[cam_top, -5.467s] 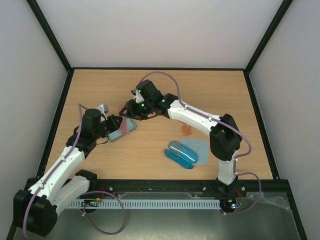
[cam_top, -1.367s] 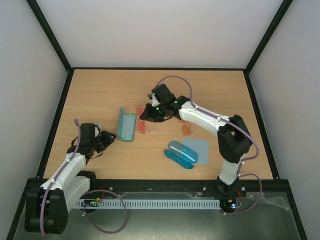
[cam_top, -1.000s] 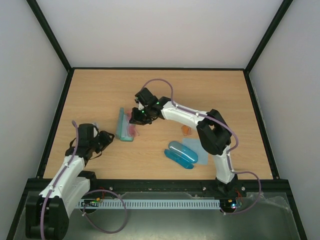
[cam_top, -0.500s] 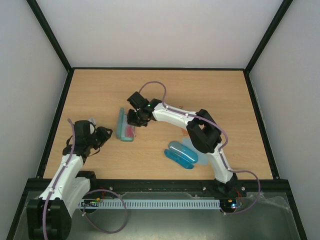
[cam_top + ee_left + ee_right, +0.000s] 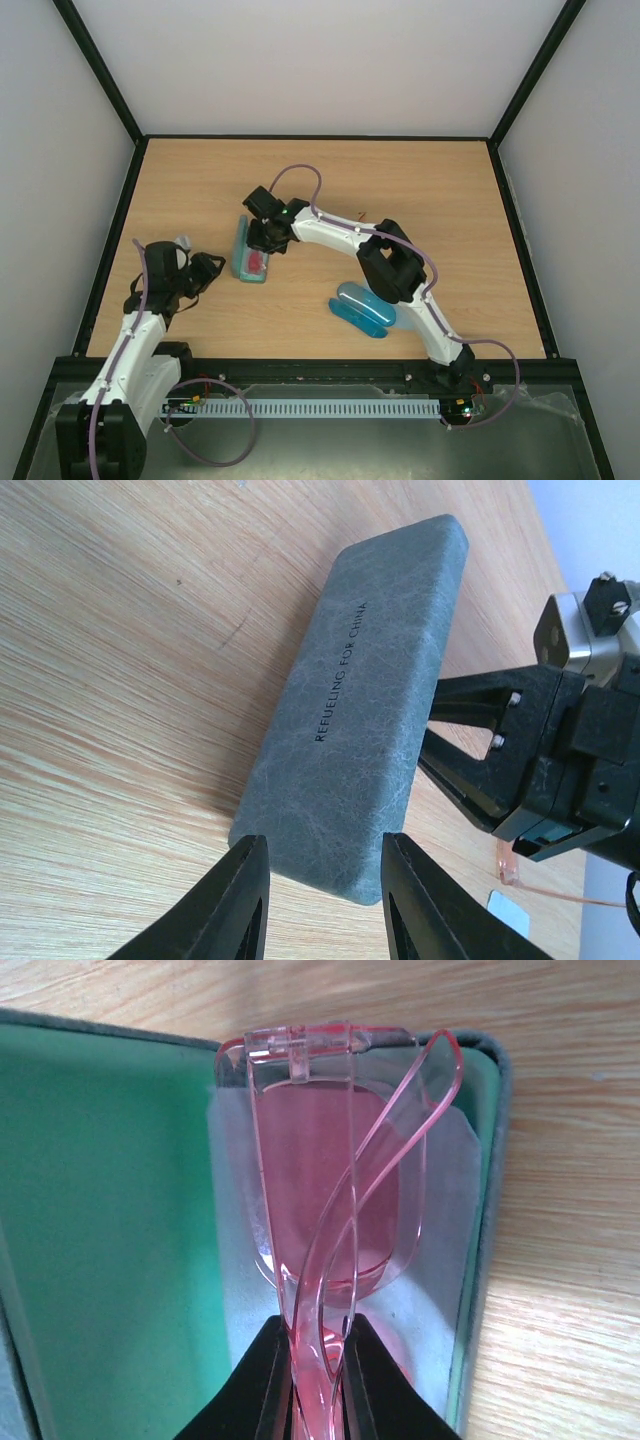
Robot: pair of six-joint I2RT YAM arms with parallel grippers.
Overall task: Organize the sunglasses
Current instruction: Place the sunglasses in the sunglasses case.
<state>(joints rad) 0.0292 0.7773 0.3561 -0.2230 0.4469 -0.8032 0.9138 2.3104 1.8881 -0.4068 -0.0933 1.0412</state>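
Observation:
My right gripper (image 5: 315, 1385) is shut on the folded red-pink sunglasses (image 5: 330, 1160). It holds them by one end, upright, inside the open green case (image 5: 110, 1240) and over a pale cloth (image 5: 445, 1200) that lines it. From above, the right gripper (image 5: 263, 243) is over the case (image 5: 243, 258), and the pink lenses (image 5: 258, 264) show in its tray. My left gripper (image 5: 207, 268) stands open and empty just left of the case. Its fingertips (image 5: 250, 900) point at the grey outside of the case lid (image 5: 370, 700) without touching it. The orange pair is mostly hidden.
A blue oblong case (image 5: 362, 308) lies open at the front right, partly under the right arm's elbow (image 5: 385, 262). Black frame rails (image 5: 110, 250) border the wooden table (image 5: 200, 180) on all sides.
The right arm has swung left and carried the red-pink sunglasses from beside the green case into its open tray. The left arm has drawn back slightly toward the table's left side.

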